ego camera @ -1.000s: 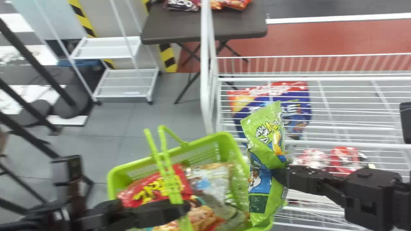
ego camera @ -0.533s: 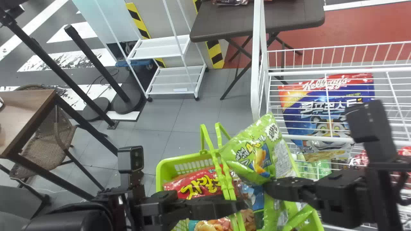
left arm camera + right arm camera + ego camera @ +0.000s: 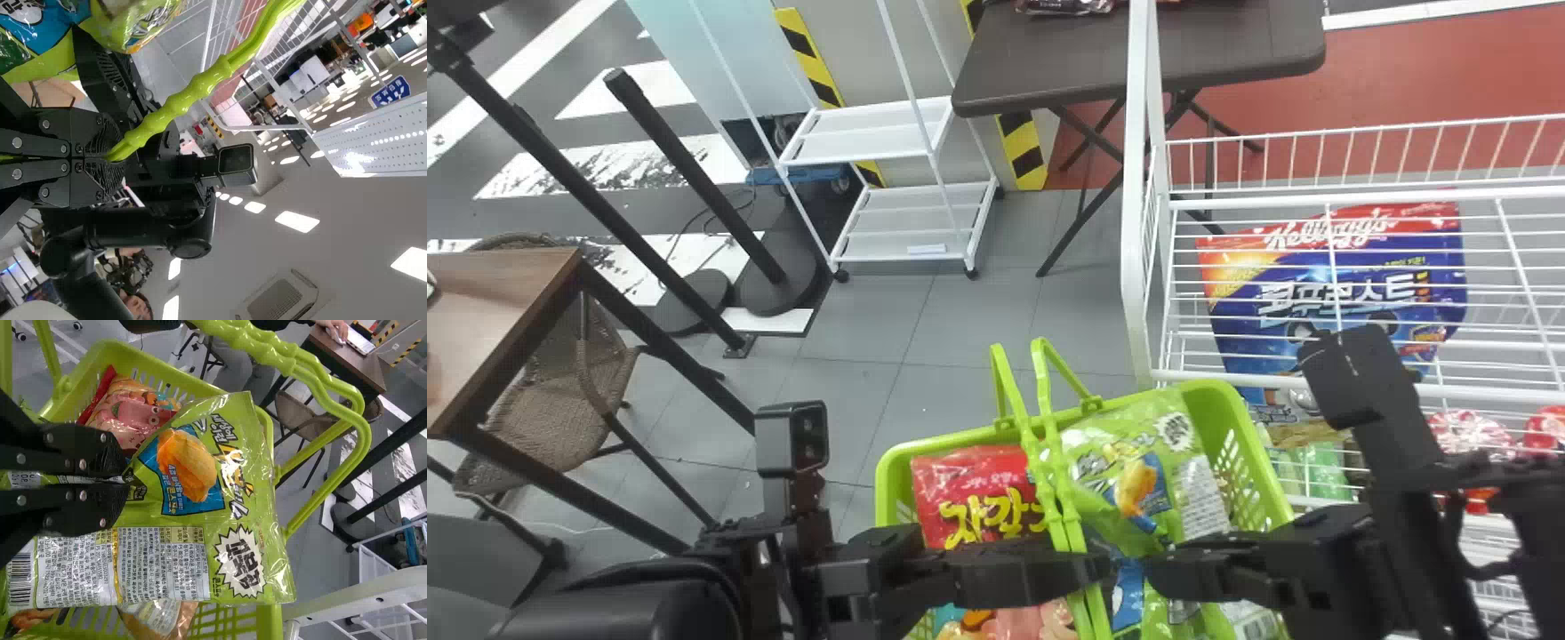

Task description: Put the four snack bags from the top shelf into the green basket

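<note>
My left gripper (image 3: 1089,573) is shut on the green basket's two handles (image 3: 1060,498), which run out between its fingers in the left wrist view; there the left gripper (image 3: 115,155) pinches the handle grips (image 3: 160,120). The right gripper (image 3: 1160,576) is shut on a green snack bag (image 3: 1183,471) inside the right half of the green basket (image 3: 1258,471). In the right wrist view the right gripper (image 3: 127,480) pinches the green bag (image 3: 233,513), whose printed front and back labels face the camera. A red bag (image 3: 983,489) lies in the basket's left half, with more bags below.
The white wire rack (image 3: 1134,267) stands against the basket's right and far side, holding a blue-and-red cereal bag (image 3: 1325,276) and red packs (image 3: 1472,436). Farther off are a brown table (image 3: 1076,71), a white cart (image 3: 907,222), black poles and a wooden desk (image 3: 498,311).
The head view has swung left, then stopped. The green bag has gone down and in over the basket, gripped by my right gripper, which has come close to the left one at the handles.
</note>
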